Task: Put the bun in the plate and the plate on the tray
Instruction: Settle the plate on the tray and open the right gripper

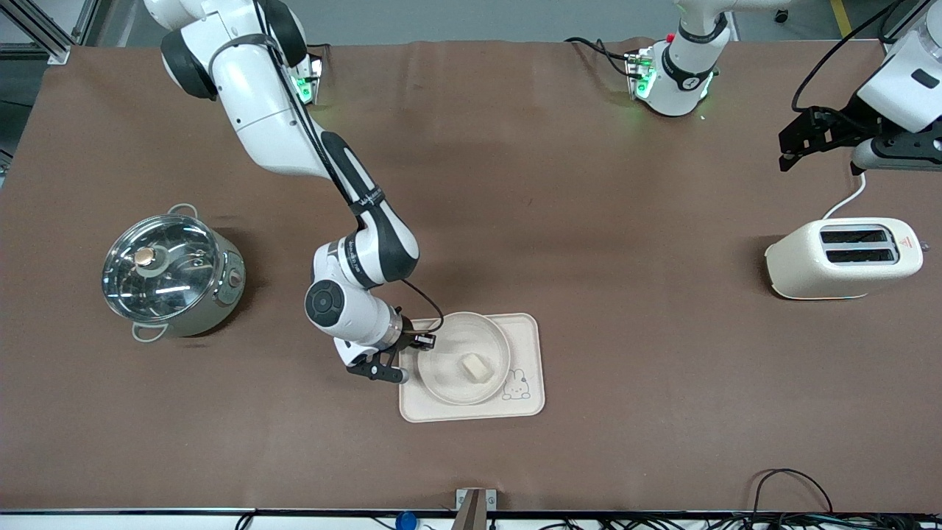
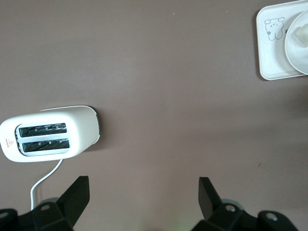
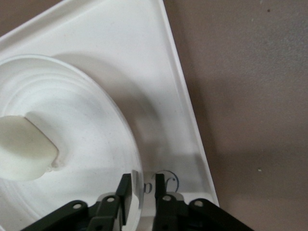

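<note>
Bun (image 1: 473, 367) in plate (image 1: 441, 383), plate on tray (image 1: 526, 346). Right end effector (image 3: 143, 188) releases plate rim; next: lift clear. Left end effector (image 2: 144, 199) spread, waits over desk (image 1: 589, 184).

The bun (image 1: 474, 367) lies in the plate (image 1: 446, 388), which sits on the tray (image 1: 531, 364), near the front camera on the counter (image 1: 559, 206). The pot (image 1: 171, 274) stands toward the right arm's end, the toaster (image 1: 843, 259) toward the left arm's end.
</note>
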`<action>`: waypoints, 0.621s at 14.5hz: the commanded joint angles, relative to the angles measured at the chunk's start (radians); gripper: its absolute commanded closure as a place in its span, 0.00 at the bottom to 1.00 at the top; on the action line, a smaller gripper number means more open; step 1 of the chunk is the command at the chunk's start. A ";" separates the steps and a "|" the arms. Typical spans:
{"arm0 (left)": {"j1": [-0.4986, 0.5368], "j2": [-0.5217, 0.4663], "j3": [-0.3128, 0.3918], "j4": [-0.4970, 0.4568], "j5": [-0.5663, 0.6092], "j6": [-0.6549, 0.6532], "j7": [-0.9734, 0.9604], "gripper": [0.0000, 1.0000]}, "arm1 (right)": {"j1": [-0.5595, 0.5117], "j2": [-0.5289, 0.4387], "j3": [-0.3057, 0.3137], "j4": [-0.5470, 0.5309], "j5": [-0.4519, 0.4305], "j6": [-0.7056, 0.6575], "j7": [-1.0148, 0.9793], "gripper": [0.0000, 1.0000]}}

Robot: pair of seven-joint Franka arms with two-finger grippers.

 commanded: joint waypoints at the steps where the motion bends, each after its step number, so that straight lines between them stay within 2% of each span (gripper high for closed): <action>1: 0.005 -0.012 -0.003 -0.010 -0.012 0.009 0.001 0.00 | -0.004 -0.044 0.007 -0.053 -0.012 -0.004 0.042 0.07; 2: 0.005 -0.012 -0.003 -0.010 -0.013 0.009 0.001 0.00 | -0.010 -0.060 0.007 -0.053 -0.012 -0.007 0.047 0.00; 6: 0.006 -0.012 -0.003 -0.010 -0.012 0.007 0.001 0.00 | -0.036 -0.128 0.004 -0.053 -0.012 -0.134 0.048 0.00; 9: 0.006 -0.012 -0.003 -0.010 -0.012 0.007 0.001 0.00 | -0.081 -0.217 -0.060 -0.053 -0.013 -0.323 0.015 0.00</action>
